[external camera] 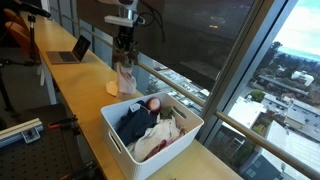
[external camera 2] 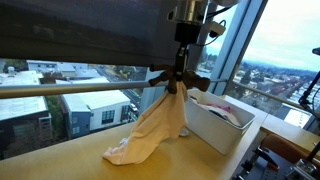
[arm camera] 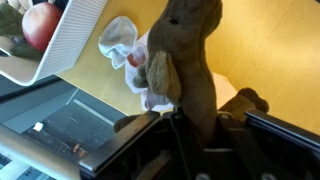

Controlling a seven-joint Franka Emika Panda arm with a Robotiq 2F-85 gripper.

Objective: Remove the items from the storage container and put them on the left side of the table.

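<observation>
In an exterior view, the long light-wood desk [external camera: 70, 88] runs beside tall windows [external camera: 285, 100]. An open grey laptop [external camera: 72, 50] sits at its far end; any marking on it is too small to read. The pincer [external camera: 124, 45] hangs above the desk between the laptop and the white storage container [external camera: 116, 138]. Its jaws are nearly closed and pinch a brown plush toy and the top of a tan cloth [external camera: 125, 75], which dangles straight down. The container stands well nearer the camera. It holds a navy garment [external camera: 133, 122], a small red piece [external camera: 153, 102] and white cloths [external camera: 165, 142].

In an exterior view, the pincer [external camera 2: 179, 82] points downward with the plush toy and tan cloth [external camera 2: 155, 128] clamped between its tips. The cloth fans out below it, and its lower end rests on the desk [external camera 2: 60, 168]. The storage container [external camera 2: 215, 132] stands just beside the draped cloth, with pale pink and white fabric [external camera 2: 222, 110] showing above its rim. No lettering can be made out on the container.

In the wrist view, the pincer [arm camera: 185, 112] comes in from the bottom, its dark jaws drawn tight around the brown plush toy, which rises up in front of the lens. Past it, a white and pink rag [arm camera: 122, 45] lies on the desk [arm camera: 275, 50]. The rag is just beside the container's corner [arm camera: 75, 35], and the red piece [arm camera: 40, 22] shows inside the container.
</observation>
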